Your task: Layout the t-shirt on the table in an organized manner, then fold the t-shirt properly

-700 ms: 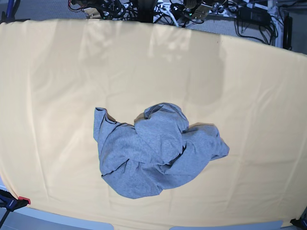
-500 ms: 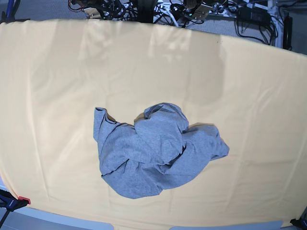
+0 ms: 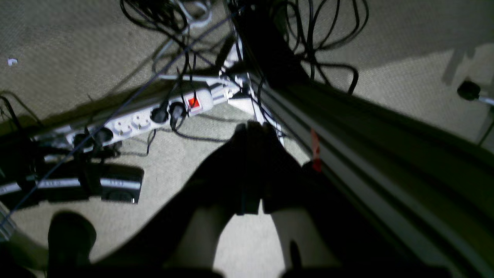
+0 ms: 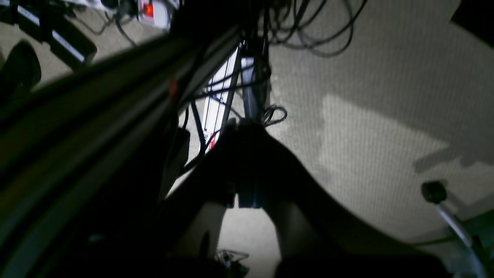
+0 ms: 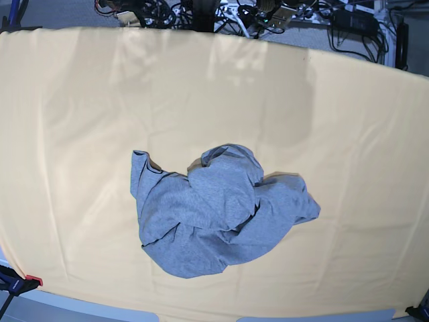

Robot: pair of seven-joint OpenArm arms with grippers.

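The grey t-shirt (image 5: pixel 218 211) lies crumpled in a heap on the table (image 5: pixel 80 121), a little below the middle of the base view, with no lettering showing. Parts of both arms show at the top edge of the base view. In the left wrist view my left gripper (image 3: pixel 251 133) hangs over the carpeted floor, its dark fingers pressed together, shut and holding nothing. In the right wrist view my right gripper (image 4: pixel 247 125) is likewise shut and empty above the floor, next to a metal rail.
Cables and a white power strip (image 3: pixel 142 117) lie on the floor behind the table. A metal frame rail (image 3: pixel 370 154) runs past the left gripper. A clamp (image 5: pixel 17 282) grips the table's near left corner. Electronics and cables (image 5: pixel 221 13) crowd the far edge.
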